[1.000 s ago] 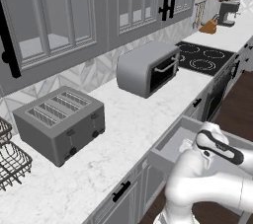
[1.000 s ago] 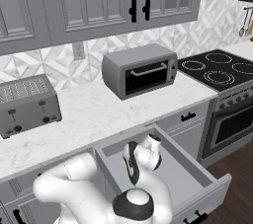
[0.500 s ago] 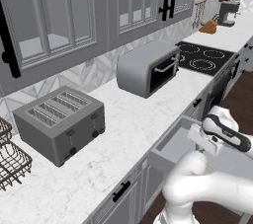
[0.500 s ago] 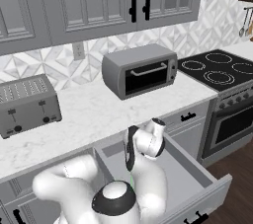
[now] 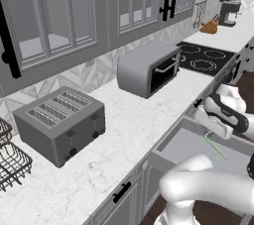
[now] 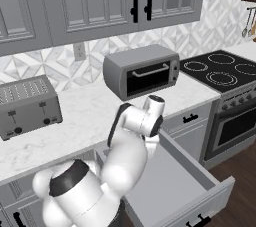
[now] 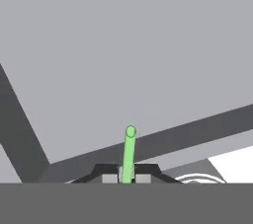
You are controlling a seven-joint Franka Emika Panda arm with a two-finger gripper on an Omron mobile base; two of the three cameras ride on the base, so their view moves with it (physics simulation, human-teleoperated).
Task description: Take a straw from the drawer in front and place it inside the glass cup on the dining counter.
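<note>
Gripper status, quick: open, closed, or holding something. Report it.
Gripper: closed on the straw, which hangs down from between its fingers above the open drawer.

Up comes the gripper (image 7: 127, 178) out of the drawer (image 6: 200, 183), higher than a second ago, the straw (image 7: 129, 154) lifted with it.

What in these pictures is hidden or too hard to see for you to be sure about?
- Straw: hand view, its upper end is cut off by the bottom edge, between the jaws.
- Gripper: left base view, fingertips hidden by the white hand.
- Drawer: right base view, its left part is covered by the arm.
</note>
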